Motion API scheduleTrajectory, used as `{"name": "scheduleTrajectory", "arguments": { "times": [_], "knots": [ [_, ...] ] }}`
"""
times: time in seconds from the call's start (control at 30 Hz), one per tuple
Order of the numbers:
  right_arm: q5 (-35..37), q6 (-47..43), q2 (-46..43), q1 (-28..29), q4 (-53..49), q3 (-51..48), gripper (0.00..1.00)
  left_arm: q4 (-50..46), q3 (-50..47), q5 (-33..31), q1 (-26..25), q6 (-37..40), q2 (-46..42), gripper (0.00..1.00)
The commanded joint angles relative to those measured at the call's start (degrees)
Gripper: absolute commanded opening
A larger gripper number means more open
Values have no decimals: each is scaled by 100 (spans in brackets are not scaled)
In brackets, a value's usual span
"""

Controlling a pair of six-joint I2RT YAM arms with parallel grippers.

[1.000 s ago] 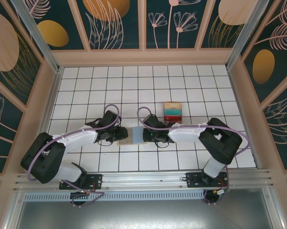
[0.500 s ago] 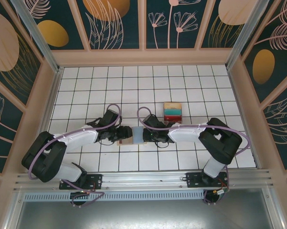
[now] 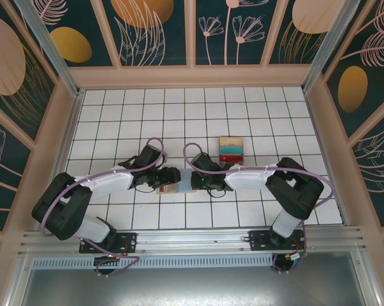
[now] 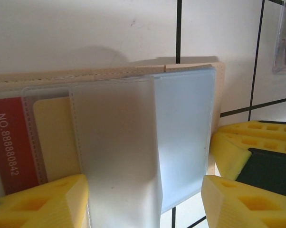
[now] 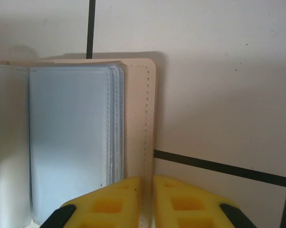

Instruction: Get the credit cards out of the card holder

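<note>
Tiles, white with dark grout, cover the counter [image 3: 115,115] in the overhead view. A small tan leather-like folding card holder [image 3: 177,185] lies open on it near the front middle. The left claw [image 3: 171,176] is over the holder's left half and the right claw [image 3: 192,182] is at its right edge. A small pile of flat coloured cards [image 3: 231,150] lies apart from the holder, farther back.

In the left wrist view, the left claw [image 4: 143,204] is spread wide and grips nothing, its yellow fingers [image 4: 38,204] standing on either side of the holder's clear plastic sleeves. A red number-printed card [image 4: 10,142] and a plain yellow card [image 4: 55,137] sit in those sleeves.

In the right wrist view, the right claw [image 5: 147,199] is pressed together, pinching the stitched right edge of the card holder [image 5: 138,118].
</note>
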Motion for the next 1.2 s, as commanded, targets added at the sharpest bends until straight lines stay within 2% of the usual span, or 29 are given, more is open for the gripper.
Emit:
{"name": "scheduleTrajectory", "arguments": {
  "times": [0.0, 0.3, 0.53, 0.7, 0.97, 1.17],
  "knots": [
    [-150, 80, 277, 134, -18, 85, 16, 185, 119, 213, -29, 15, -13, 64],
    [-56, 90, 215, 130, -35, 86, 16, 797, 214, 785, -50, -72, 115, 62],
    [17, 168, -18, 63, 31, -42, 16, 974, 552, 987, -155, -109, 458, 61],
    [-19, 181, -8, 54, 34, -59, 16, 701, 624, 682, -167, -92, 224, 61],
    [-58, 135, 68, 56, 23, 10, 16, -761, 540, -944, -53, 147, -450, 63],
    [-85, 133, 111, 55, 21, 19, 16, -1126, 207, -1181, 176, 273, -634, 62]
  ]
}}
